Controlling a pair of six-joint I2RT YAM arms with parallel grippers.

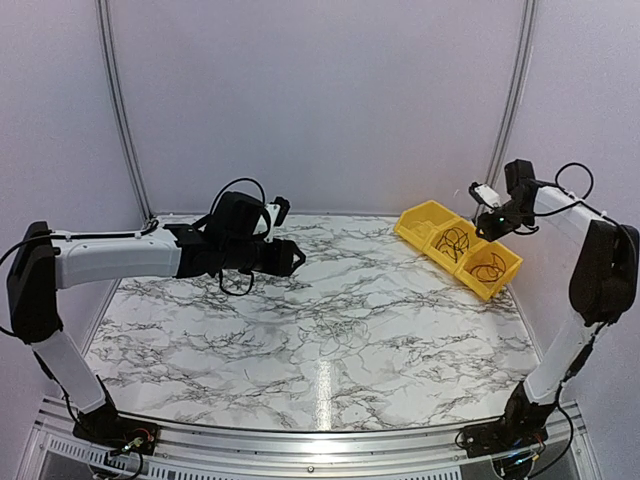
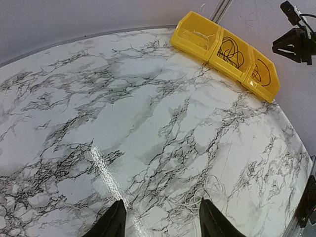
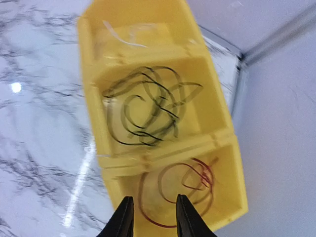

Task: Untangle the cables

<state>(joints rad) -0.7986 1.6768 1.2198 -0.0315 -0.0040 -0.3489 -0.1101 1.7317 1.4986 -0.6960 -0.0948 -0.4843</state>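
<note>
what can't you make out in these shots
Top view: loose white cable, too thin against the veined table.
Right wrist view: binned white cable, blurred; red cable, lower loop partly behind the jaws.
Left wrist view: black cables, count too small to tell.

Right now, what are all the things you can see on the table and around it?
table: 1, white marble with dark veins, under everything
bins: 3, yellow, joined in a row at the far right corner
black cables: one tangle, number unclear, in the middle bin
red cables: loose loops, number unclear, in the nearest bin
white strand: thin, in the farthest bin
white cable: thin loose loops, on the bare table under the left tool
left tool: 1, black, open and empty, above the table
right tool: 1, black, open and empty, above the nearest bin
</note>
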